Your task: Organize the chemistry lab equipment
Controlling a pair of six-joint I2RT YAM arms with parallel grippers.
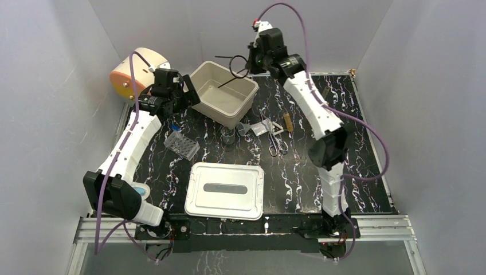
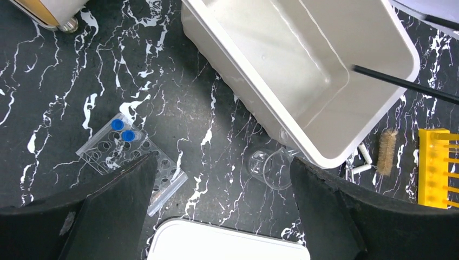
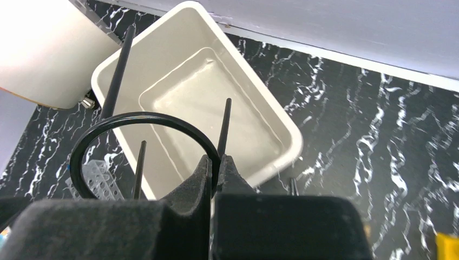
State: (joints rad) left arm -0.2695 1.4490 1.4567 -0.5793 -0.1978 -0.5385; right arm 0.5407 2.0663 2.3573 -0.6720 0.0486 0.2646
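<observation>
My right gripper (image 3: 216, 160) is shut on the ring of the black wire ring stand (image 3: 142, 120) and holds it in the air over the white bin (image 1: 224, 93), its legs pointing left over the bin (image 3: 208, 108). One leg tip (image 2: 400, 82) shows over the bin in the left wrist view. My left gripper (image 1: 182, 91) is open and empty, high above the table left of the bin. Below it lie a clear vial tray with two blue-capped vials (image 2: 121, 130) and a clear beaker (image 2: 269, 169). Scissors (image 1: 276, 140), a funnel (image 1: 245, 129) and a tan brush (image 1: 288, 121) lie right of the bin.
A white lidded box (image 1: 224, 190) sits at the near middle. The big cream cylinder with an orange face (image 1: 137, 71) stands at the far left. A yellow rack (image 2: 437, 167) and white tubes (image 2: 362, 160) lie past the bin's corner.
</observation>
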